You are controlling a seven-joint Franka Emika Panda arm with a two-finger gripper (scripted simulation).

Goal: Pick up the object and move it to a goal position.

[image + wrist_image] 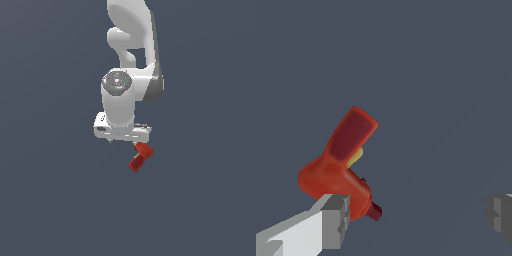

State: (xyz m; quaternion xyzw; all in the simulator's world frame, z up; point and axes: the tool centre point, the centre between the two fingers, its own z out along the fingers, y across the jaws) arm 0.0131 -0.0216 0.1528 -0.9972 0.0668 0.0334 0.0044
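Observation:
The object [140, 156] is a small red L-shaped, drill-like thing lying on the grey floor just below the white hand in the exterior view. In the wrist view the object [341, 165] shows a yellowish patch and a dark tip. My gripper [416, 217] is open, its jaws wide apart. One grey fingertip [333, 220] is right at the object's dark-tipped end, partly covering it; I cannot tell whether they touch. The other fingertip [500, 212] stands far from the object. In the exterior view the gripper [123, 137] is mostly hidden under the hand.
The white arm [131, 60] rises behind the hand in the exterior view. A plain dark grey floor [50, 200] surrounds everything.

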